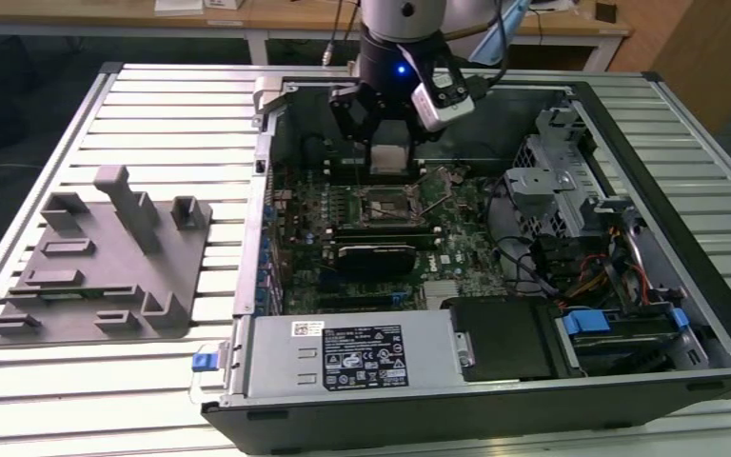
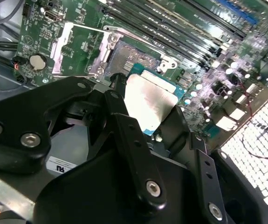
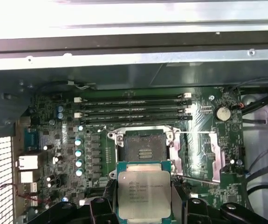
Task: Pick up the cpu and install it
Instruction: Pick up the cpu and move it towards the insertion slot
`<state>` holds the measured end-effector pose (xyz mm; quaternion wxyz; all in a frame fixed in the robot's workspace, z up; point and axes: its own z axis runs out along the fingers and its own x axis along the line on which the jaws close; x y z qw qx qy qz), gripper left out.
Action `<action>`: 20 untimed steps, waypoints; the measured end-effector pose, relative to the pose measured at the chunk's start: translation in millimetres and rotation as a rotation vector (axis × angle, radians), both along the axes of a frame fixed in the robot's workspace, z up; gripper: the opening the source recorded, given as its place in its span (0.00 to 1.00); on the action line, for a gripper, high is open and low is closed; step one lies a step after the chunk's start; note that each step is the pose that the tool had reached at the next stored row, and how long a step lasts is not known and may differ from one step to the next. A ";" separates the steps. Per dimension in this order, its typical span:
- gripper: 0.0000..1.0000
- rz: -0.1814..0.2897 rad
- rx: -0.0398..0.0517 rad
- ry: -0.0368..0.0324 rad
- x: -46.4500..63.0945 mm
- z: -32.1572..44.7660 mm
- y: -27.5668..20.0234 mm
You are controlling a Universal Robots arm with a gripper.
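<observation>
- Exterior view gives me the gripper [image 1: 388, 164] hanging inside the open computer case [image 1: 670, 124], fingers pointing down at the motherboard [image 1: 448, 262].
- I see the cpu [image 1: 388, 155] between the fingers, which are clamped on it from two opposite edges.
- From the first wrist view I read the cpu [image 3: 144, 193] with its silvery lid facing the camera, the pale green rim showing along the edge farthest from the gripper body; one black finger [image 3: 106, 198] presses on each side.
- In the second wrist view the same chip [image 2: 150, 100] sits tilted between the fingers [image 2: 124, 121], its metal top catching the light.
- The socket [image 3: 145, 147] lies just beyond the fingertips, uncovered and with nothing seated in it; the cpu is apart from it, held above the board.
- The socket's metal load plate [image 3: 203, 154] is swung open to one side of the fingers.
- Past the socket, farther from the fingertips, run the long memory slots [image 3: 134, 107].
- A round coin cell [image 3: 223, 113] sits on the board beyond the load plate, well apart from the fingers.
</observation>
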<state>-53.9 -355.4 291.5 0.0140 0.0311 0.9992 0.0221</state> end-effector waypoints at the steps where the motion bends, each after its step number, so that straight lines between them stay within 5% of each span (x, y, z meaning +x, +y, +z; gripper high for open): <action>1: 0.55 0.000 0.0001 0.0000 1.0 -0.6 0.8; 20: 0.55 0.012 0.0001 -0.0106 6.0 -16.0 14.5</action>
